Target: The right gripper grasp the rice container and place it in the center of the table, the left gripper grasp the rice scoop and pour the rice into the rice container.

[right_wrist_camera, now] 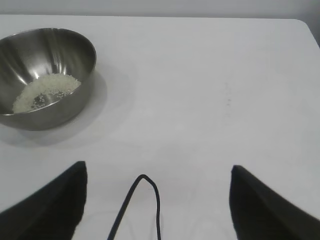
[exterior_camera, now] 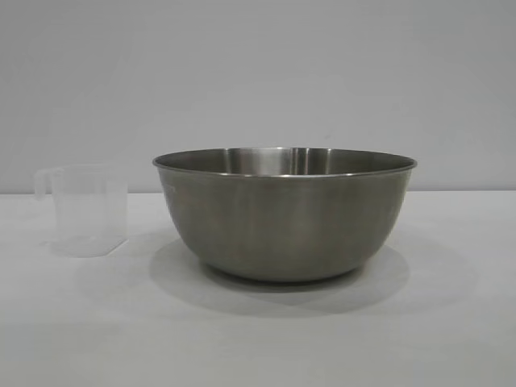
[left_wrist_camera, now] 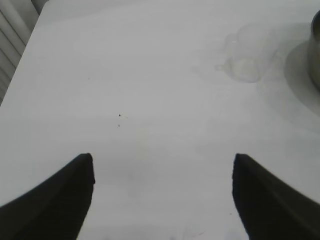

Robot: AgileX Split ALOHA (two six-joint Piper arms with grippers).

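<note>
The rice container (exterior_camera: 286, 214), a wide steel bowl, stands on the white table (exterior_camera: 258, 339) in the middle of the exterior view. In the right wrist view the bowl (right_wrist_camera: 70, 107) holds a patch of rice (right_wrist_camera: 45, 90). The rice scoop (exterior_camera: 85, 210), a translucent cup, stands upright to the bowl's left and looks empty; it also shows in the left wrist view (left_wrist_camera: 247, 65). My left gripper (left_wrist_camera: 162, 165) is open and empty, well back from the scoop. My right gripper (right_wrist_camera: 157, 172) is open and empty, away from the bowl. Neither arm shows in the exterior view.
A thin black cable (right_wrist_camera: 145, 200) loops over the table between the right gripper's fingers. The table's edge and a ribbed wall (left_wrist_camera: 12, 45) show in the left wrist view. The bowl's rim (left_wrist_camera: 315, 55) is at that view's border.
</note>
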